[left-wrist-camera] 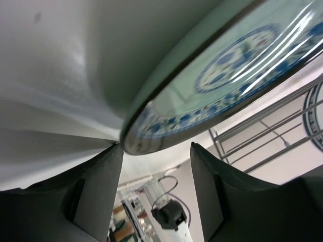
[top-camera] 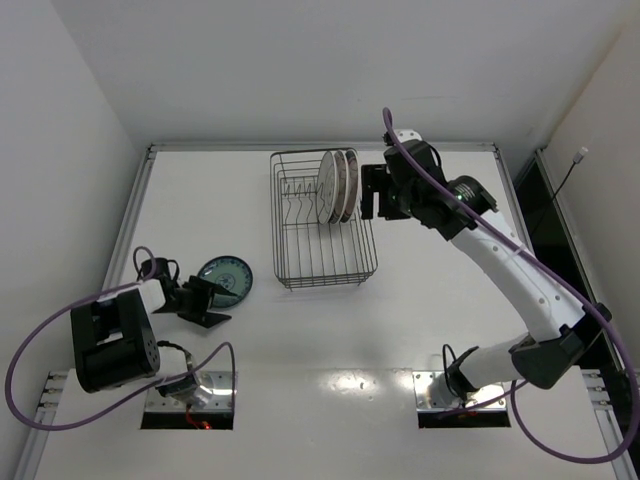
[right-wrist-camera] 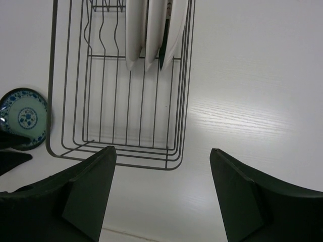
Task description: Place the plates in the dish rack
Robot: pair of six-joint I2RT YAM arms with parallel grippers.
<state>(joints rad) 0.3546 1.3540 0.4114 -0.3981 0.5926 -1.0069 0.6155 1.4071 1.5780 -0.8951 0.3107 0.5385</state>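
Note:
The black wire dish rack (top-camera: 300, 262) stands at mid-table. Three plates (top-camera: 338, 185) stand upright in its far right slots; they also show in the right wrist view (right-wrist-camera: 150, 30). The small teal patterned plate (top-camera: 228, 278) lies on the table left of the rack. My left gripper (top-camera: 205, 300) is open at its near edge. In the left wrist view the plate's rim (left-wrist-camera: 151, 131) sits just beyond my left gripper (left-wrist-camera: 155, 146), close to one fingertip (left-wrist-camera: 113, 151). My right gripper (top-camera: 378, 195) is open and empty beside the rack's right side; in its own view (right-wrist-camera: 162, 151) it hangs above the table.
The rack's near slots (right-wrist-camera: 116, 101) hold nothing. The teal plate (right-wrist-camera: 25, 118) shows at the left of the right wrist view. White walls enclose the table on the far, left and right sides. A raised rail (top-camera: 150, 152) runs along the table's far edge.

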